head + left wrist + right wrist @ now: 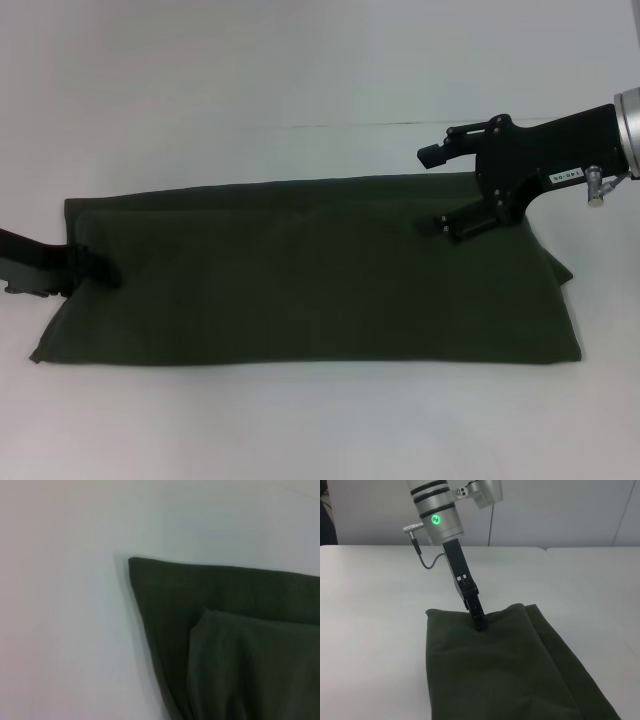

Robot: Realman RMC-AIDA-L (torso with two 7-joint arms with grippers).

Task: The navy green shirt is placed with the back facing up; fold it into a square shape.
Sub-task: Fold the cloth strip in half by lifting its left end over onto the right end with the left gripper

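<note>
You're looking at the navy green shirt (310,270) lying folded into a long horizontal band across the white table (300,80), its long edges running left to right in the head view; the cloth is sitting flat, with a doubled layer showing along its right end; your left gripper (100,272) is sitting low at the band's left end, its fingertips touching the fabric about halfway along that short edge; from the right wrist view the same left gripper (480,622) is pressing down onto the far edge of the cloth, and the fingers are still mostly open on the shirt; your right gripper (438,190) is hovering above the band's upper right part, near the far long edge; its two fingers are standing well apart, one finger raised over the table past the shirt edge, the other lower over the fabric, holding nothing; the left wrist view is showing one shirt corner (137,565) on the table with a second folded layer lying on top of it.
</note>
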